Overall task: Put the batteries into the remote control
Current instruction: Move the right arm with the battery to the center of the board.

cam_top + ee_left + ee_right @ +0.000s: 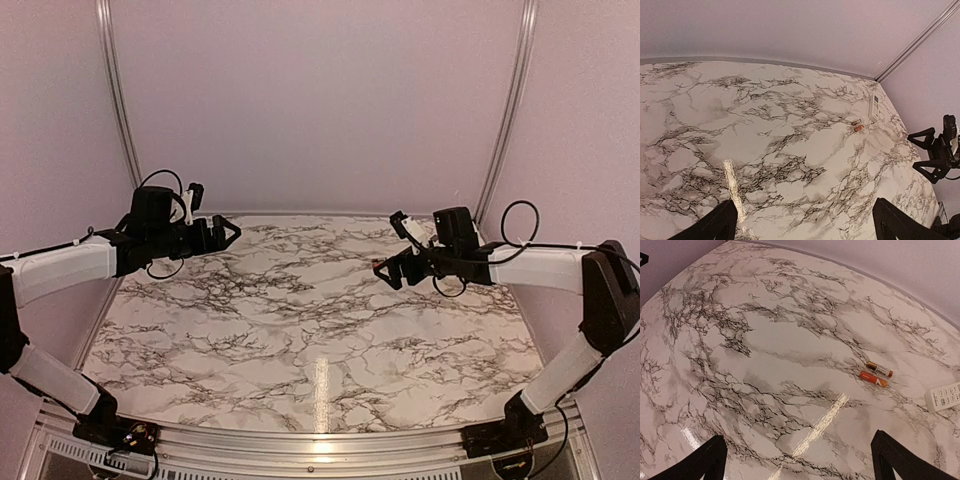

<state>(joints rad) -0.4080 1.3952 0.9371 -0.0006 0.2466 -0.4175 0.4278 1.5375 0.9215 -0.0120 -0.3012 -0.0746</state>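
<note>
Two batteries lie side by side on the marble tabletop, one copper and black [878,370], the other orange [873,379]. They show small in the left wrist view as well [857,125]. The white remote control [945,396] lies just beyond them, cut off by the frame edge; in the left wrist view the remote control [873,107] sits near the back right corner. My right gripper [800,460] is open and empty, hovering short of the batteries. My left gripper [805,225] is open and empty over the left side, far from them. The overhead view shows both grippers raised: left [232,232], right [385,272].
The marble tabletop [300,330] is enclosed by pale walls with metal corner rails [505,110]. The right arm [940,150] shows at the right edge of the left wrist view. A bright glare streak [825,422] lies on the table ahead of my right gripper.
</note>
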